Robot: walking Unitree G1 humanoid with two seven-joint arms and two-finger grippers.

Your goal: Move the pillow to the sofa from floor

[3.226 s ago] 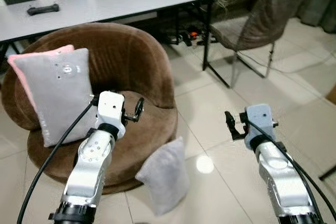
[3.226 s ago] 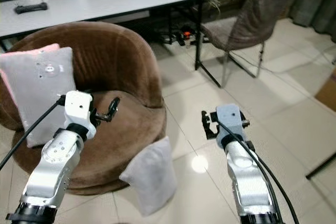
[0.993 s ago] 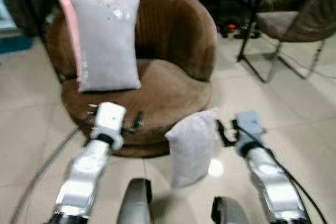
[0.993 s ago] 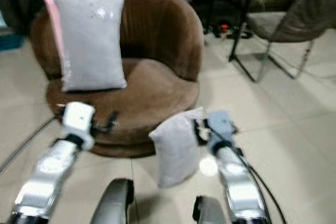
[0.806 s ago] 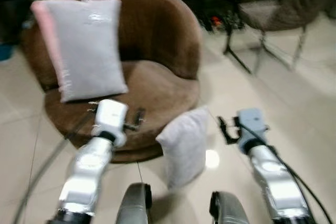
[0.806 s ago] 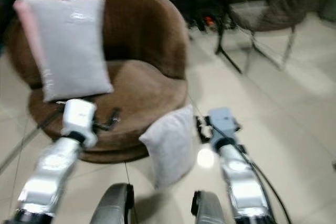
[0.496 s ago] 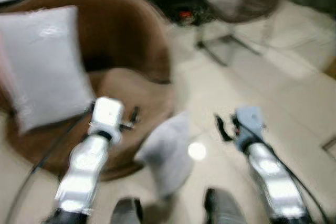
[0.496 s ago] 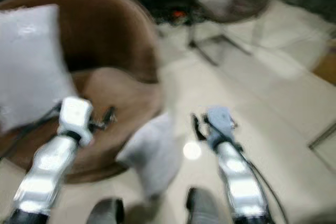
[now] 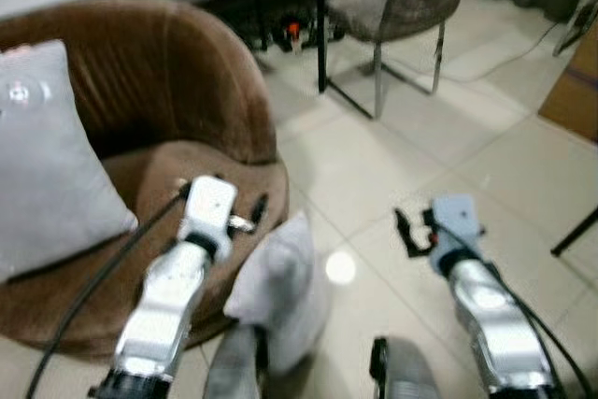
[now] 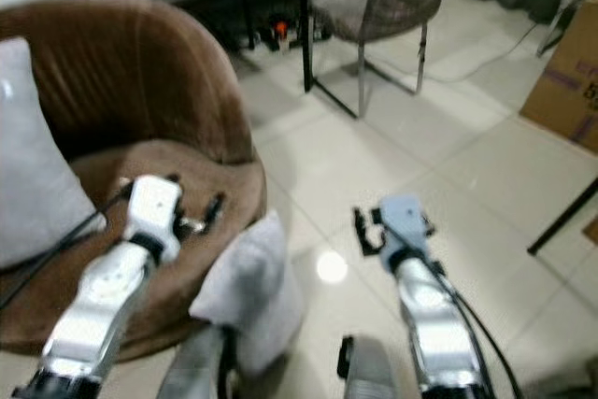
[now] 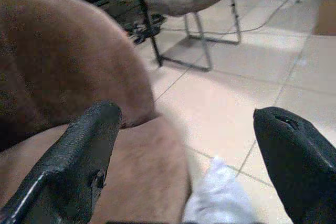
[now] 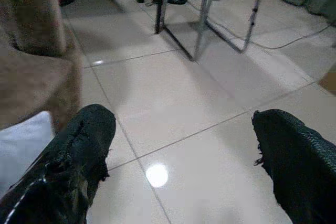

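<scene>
Pillow [image 9: 280, 292], grey, stands on the tiled floor [image 9: 402, 165], leaning against the front edge of the brown sofa [image 9: 187, 119]. Just above it the left gripper [image 9: 250, 215] hovers over the seat, fingers spread wide. The right gripper [image 9: 405, 231] hangs over bare tile, also wide apart. Another grey cushion [image 9: 42, 161] rests on the sofa.

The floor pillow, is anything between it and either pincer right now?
Nothing visible. The grey floor pillow leans against the brown sofa chair; the left pincer hovers open just above it, the right pincer open over bare tile to its right.
</scene>
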